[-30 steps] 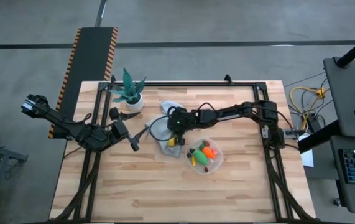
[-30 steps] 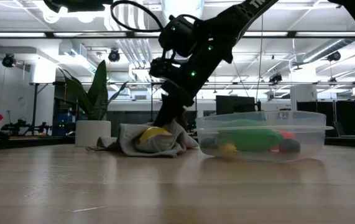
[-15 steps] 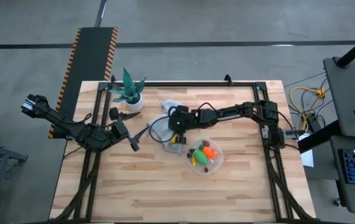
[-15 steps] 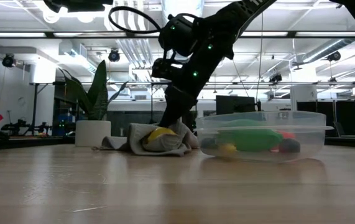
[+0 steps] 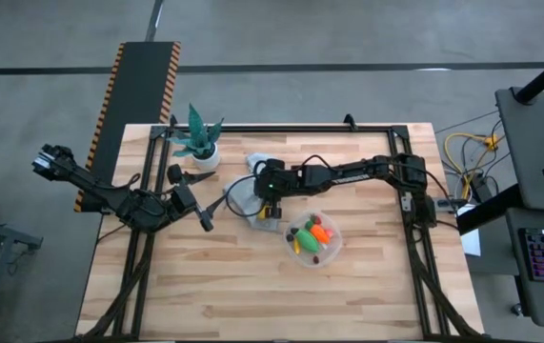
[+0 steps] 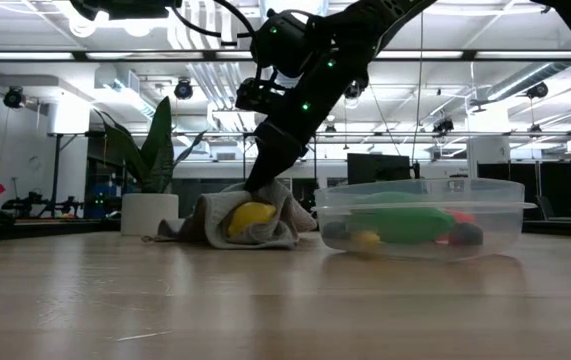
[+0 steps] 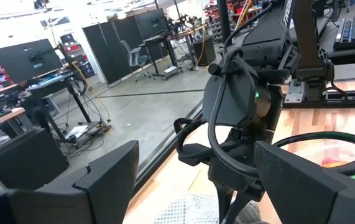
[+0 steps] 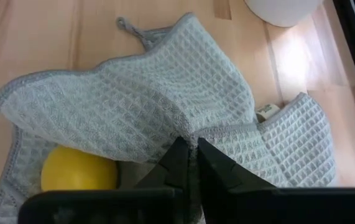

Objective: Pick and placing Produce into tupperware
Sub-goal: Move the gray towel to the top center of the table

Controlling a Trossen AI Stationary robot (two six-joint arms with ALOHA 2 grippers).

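Right gripper (image 8: 188, 157) pinching the grey cloth (image 8: 165, 106) at mid-table

Its 2 fingers are pressed together on a fold of the cloth, lifting it off the yellow lemon (image 6: 251, 217), which lies under the fabric just left of the clear tupperware (image 6: 420, 218). The tupperware (already holding an orange carrot (image 5: 320, 232), a green piece (image 5: 302, 235) and small berries) sits right of the cloth. The left gripper (image 5: 204, 217) waits at the table's left, jaws spread, near the potted plant (image 5: 198, 139).
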